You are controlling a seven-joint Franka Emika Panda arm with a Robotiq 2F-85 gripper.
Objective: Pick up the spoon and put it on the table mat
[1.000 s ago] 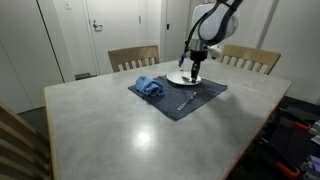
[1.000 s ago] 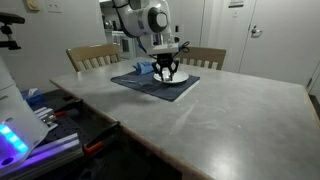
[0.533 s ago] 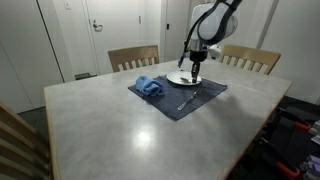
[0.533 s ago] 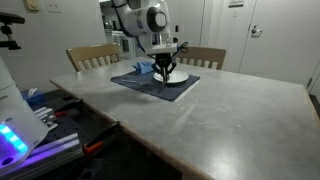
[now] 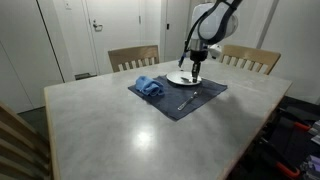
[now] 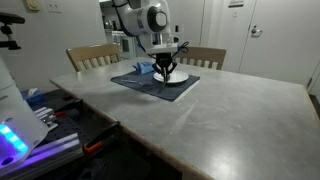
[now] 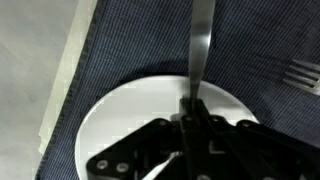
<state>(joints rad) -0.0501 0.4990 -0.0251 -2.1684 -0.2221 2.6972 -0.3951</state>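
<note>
My gripper is shut on the silver spoon. The spoon's handle reaches out from between the fingers, over the rim of a white plate and the dark blue table mat. The spoon's bowl is hidden under the fingers. In both exterior views the gripper stands just over the plate at the far side of the mat.
A crumpled blue cloth lies on the mat beside the plate. A fork also lies on the mat. Wooden chairs stand behind the grey table.
</note>
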